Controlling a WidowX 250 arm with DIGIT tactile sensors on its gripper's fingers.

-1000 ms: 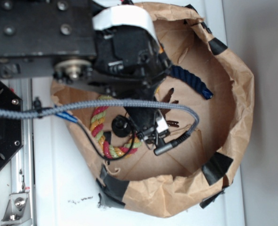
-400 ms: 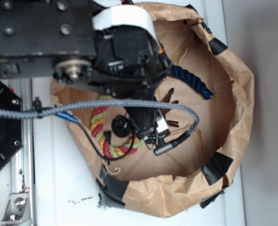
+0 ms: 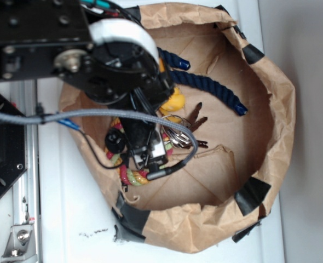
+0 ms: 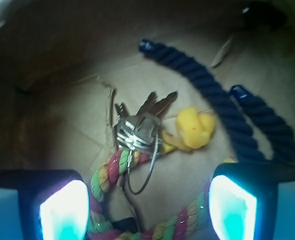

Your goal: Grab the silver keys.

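Observation:
The silver keys lie fanned on the brown paper floor, their thin wire ring trailing toward me. In the exterior view the silver keys lie just right of my gripper. In the wrist view my gripper is open. Its lit fingertips stand wide apart, below the keys in the frame. Nothing is held between them; only the multicoloured rope lies beneath the gap.
A yellow rubber duck touches the keys' right side. The duck sits above the keys in the exterior view. A dark blue rope curves behind them. Crumpled paper bag walls ring everything, patched with black tape.
The arm and gripper have swung left and slightly down over the multicoloured rope. The duck and the key rings, hidden under the arm before, now show.

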